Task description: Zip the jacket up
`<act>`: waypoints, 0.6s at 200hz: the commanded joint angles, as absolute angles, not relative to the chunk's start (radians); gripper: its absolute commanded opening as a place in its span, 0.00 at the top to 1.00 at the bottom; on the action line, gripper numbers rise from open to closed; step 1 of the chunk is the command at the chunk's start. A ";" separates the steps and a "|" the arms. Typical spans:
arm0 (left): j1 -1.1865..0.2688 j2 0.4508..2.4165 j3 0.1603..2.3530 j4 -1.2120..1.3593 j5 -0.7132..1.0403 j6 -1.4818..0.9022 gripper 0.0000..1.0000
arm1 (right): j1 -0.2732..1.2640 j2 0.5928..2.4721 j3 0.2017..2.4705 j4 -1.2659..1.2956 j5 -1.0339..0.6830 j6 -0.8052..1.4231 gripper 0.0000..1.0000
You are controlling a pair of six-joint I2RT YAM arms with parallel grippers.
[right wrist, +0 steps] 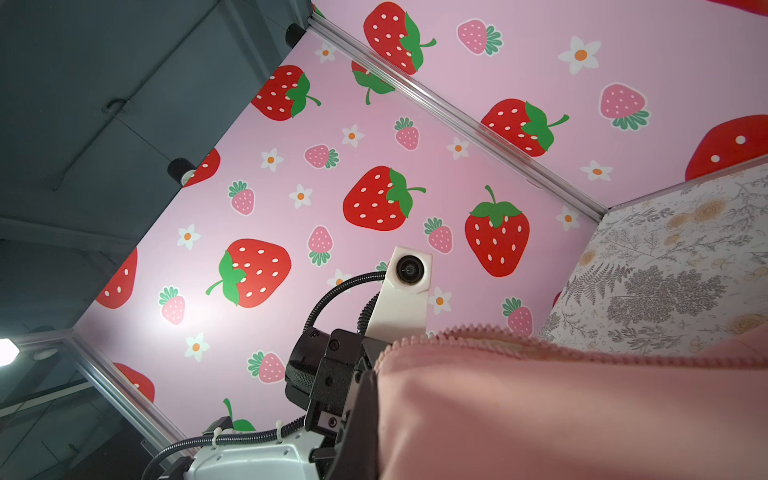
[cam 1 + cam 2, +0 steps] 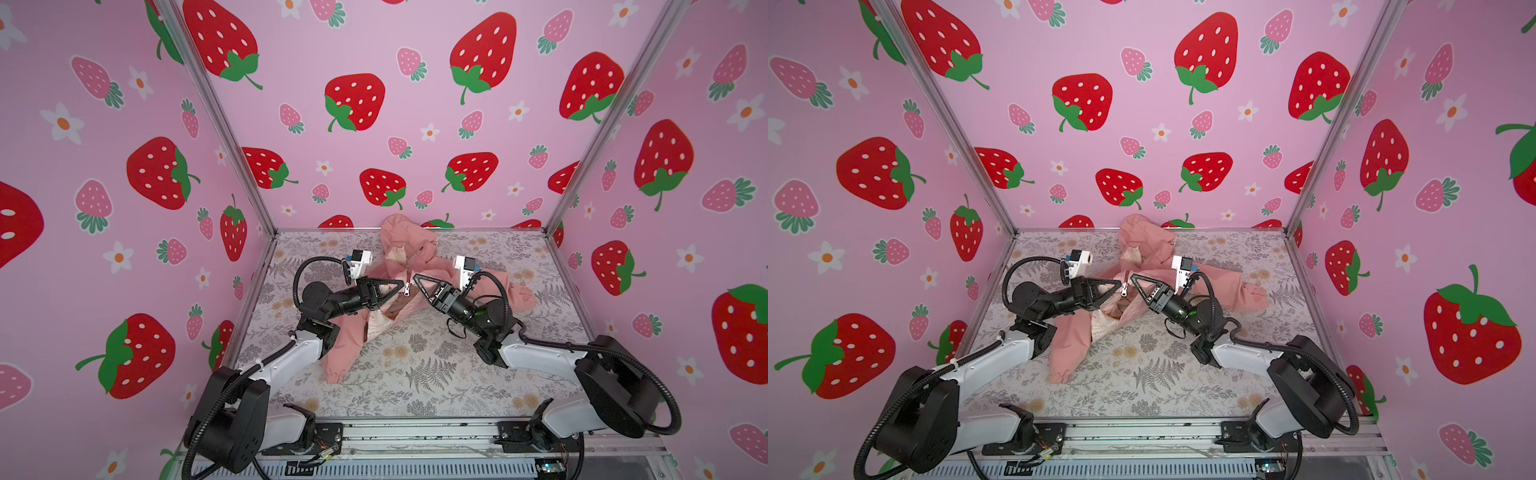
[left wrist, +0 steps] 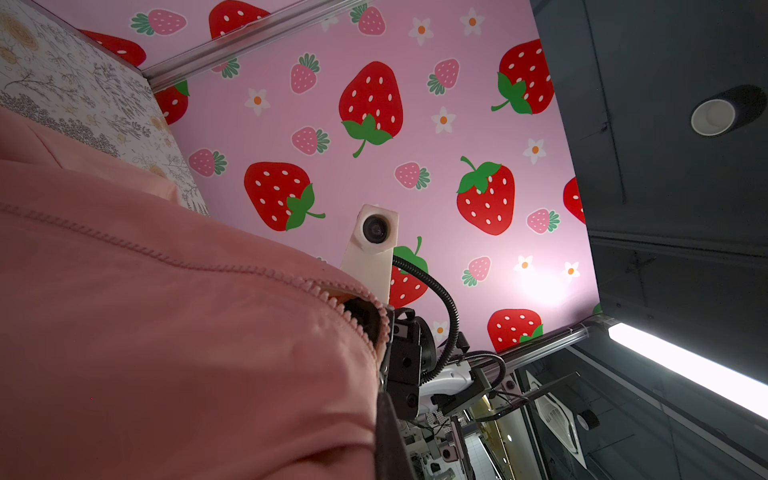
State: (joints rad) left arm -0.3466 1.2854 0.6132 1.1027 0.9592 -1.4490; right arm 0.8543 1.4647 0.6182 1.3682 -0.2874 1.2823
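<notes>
Plainly, the jacket lies crumpled on the floral table near the back wall, hood rearmost. One sleeve trails toward the front, the other out to the right. Both claws meet at its front, either side of the silver zipper pull. The left gripper and right gripper are each pressed together, pinching a front edge lined with zipper teeth.

Pink strawberry-print walls, aluminium corner posts, grey floral table covering, bright light strip beyond.
</notes>
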 commanded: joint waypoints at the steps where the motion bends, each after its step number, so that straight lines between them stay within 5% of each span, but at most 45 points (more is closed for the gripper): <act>1: -0.345 1.274 0.661 1.200 0.990 -1.484 1.00 | 0.853 1.476 0.627 1.454 -0.299 1.308 1.00; 120: -0.345 1.282 0.661 1.218 0.987 -1.493 1.00 | 0.863 1.498 0.642 1.476 -0.325 1.317 1.00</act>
State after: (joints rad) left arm -0.3466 1.2854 0.6144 1.1267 0.9619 -1.4677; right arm 0.8555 1.4879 0.6182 1.3933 -0.3058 1.2942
